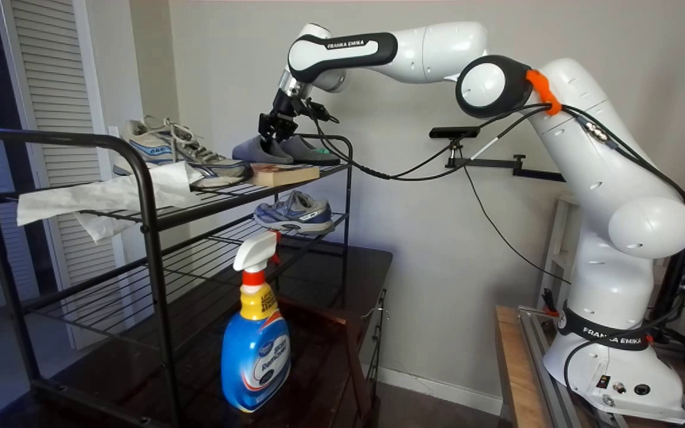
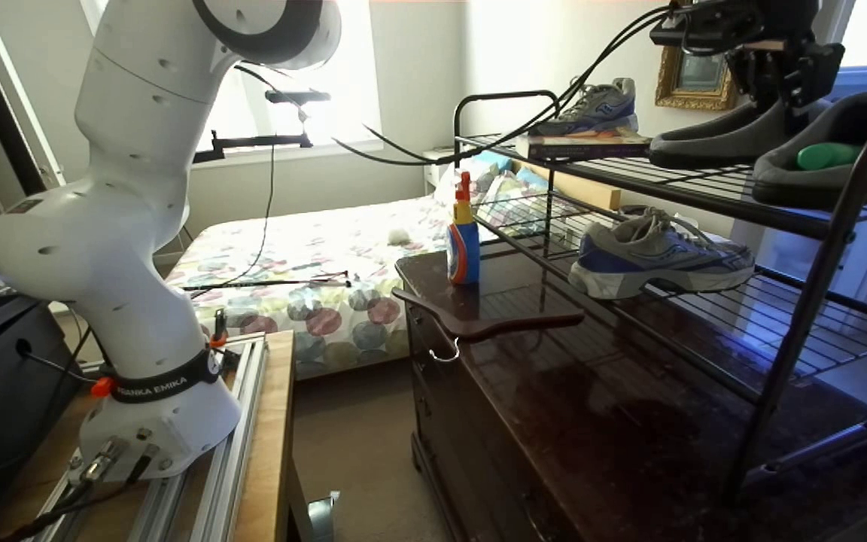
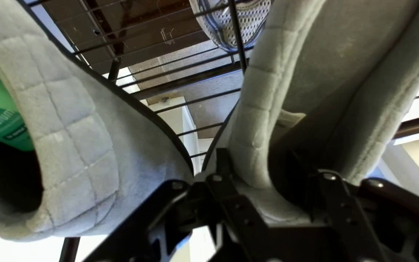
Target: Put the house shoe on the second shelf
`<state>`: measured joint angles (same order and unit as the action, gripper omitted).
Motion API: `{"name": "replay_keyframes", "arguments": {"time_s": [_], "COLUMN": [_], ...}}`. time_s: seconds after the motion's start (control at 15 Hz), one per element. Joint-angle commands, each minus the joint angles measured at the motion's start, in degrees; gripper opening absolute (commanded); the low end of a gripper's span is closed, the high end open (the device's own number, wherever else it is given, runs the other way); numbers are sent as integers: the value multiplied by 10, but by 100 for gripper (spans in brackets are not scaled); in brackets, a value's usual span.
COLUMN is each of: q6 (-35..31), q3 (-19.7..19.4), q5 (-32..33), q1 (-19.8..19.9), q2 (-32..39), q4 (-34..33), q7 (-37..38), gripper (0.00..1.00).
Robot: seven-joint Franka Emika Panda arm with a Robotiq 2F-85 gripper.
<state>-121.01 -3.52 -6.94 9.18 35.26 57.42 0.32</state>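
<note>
Two grey-blue slippers with dark soles lie side by side on the rack's top tier. My gripper is over one house shoe, also seen in the other exterior view and the wrist view. In the wrist view my gripper is open, one finger outside the shoe's side wall and one within its opening; the fingertips are partly hidden in shadow. The paired slipper holds a green object. The second shelf is the wire tier below, also visible here.
A blue-white sneaker stands on the second shelf's end below the slippers. Grey-white sneakers, white paper and a book lie on the top tier. A spray bottle and a wooden hanger are on the dresser.
</note>
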Motion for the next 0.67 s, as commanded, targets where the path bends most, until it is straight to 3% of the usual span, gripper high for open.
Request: {"name": "replay_keyframes", "arguments": {"time_s": [0.0, 0.13, 0.6], "q6": [-25, -38, -13], "q3": [-18, -32, -39], "q5": [19, 34, 47], "q1": [-13, -28, -87], "q2": [3, -24, -181], "q4": [2, 37, 210], "q7": [40, 74, 159], "gripper": [13, 0, 1]}}
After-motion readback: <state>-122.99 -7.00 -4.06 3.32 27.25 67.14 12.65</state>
